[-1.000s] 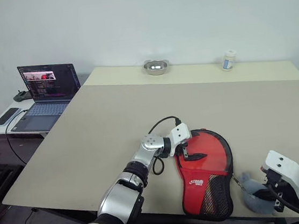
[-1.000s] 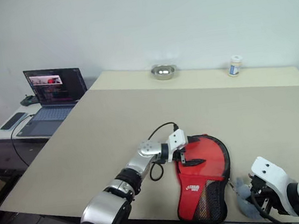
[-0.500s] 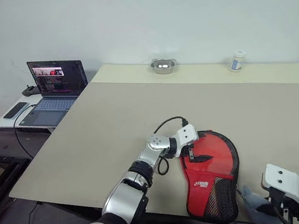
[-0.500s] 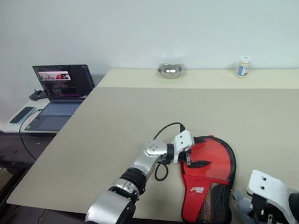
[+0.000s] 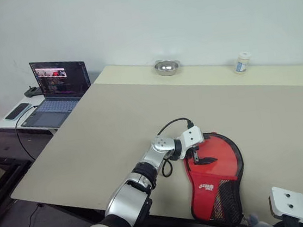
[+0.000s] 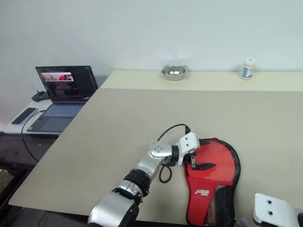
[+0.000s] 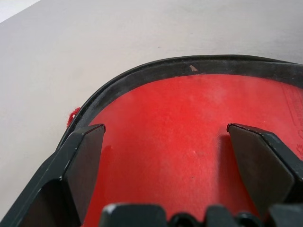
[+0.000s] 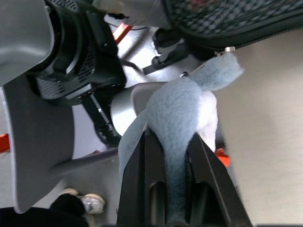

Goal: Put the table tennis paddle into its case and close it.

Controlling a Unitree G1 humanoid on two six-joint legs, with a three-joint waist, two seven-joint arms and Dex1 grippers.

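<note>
Red case (image 5: 216, 180) with black zipper rim, mesh end, left hand (image 5: 195, 153) released on it

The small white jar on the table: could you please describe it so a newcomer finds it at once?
Look along the far edge of the beige table, by the wall. The jar stands toward the right end, right of the metal bowl; it alone is white, upright and blue-labelled.

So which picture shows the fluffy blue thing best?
The right wrist view: the fluffy blue thing is by the case edge, pinched between the right gripper's black fingers. In the left eye view a small tuft peeks out.
</note>
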